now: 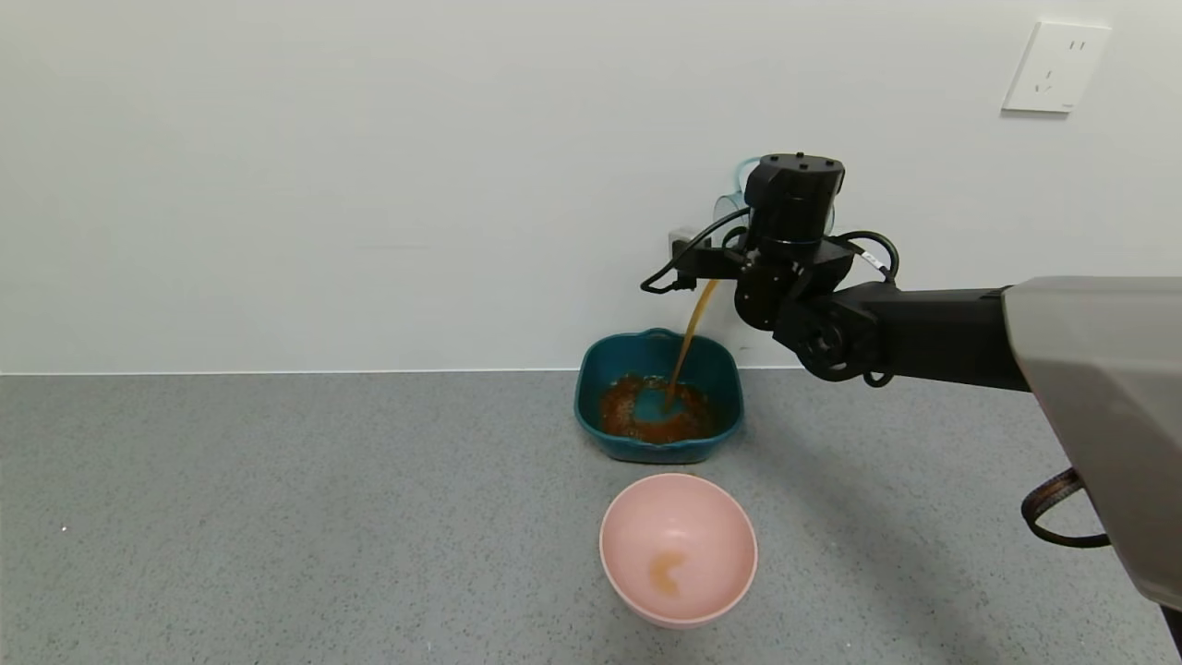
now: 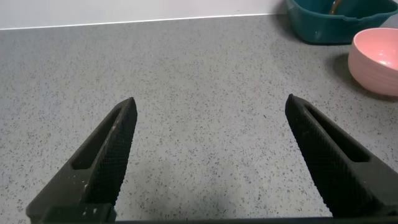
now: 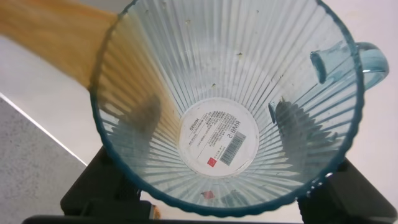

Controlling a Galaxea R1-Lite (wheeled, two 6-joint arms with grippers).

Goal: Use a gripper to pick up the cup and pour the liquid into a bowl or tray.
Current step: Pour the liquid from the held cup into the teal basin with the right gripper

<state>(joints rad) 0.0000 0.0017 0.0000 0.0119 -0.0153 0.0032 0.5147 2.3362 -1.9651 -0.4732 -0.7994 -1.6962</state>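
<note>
My right gripper [image 1: 783,211] is shut on the ribbed blue-grey cup [image 1: 731,205] and holds it tipped on its side, high above the teal basin [image 1: 584,406] at the back of the counter. A thin stream of reddish-brown liquid [image 1: 693,334] runs from the cup's rim down into the basin, where a pool has gathered. In the right wrist view I look into the nearly empty cup [image 3: 217,87], with liquid [image 3: 53,37] leaving over its rim. My left gripper [image 2: 211,106] is open and empty low over the bare counter.
A round pale pink bowl [image 1: 679,545] with a small orange smear stands in front of the basin; both show in the left wrist view, the bowl [image 2: 376,59] and the basin [image 2: 317,28]. The white wall rises right behind the basin. A wall socket [image 1: 1055,66] is at upper right.
</note>
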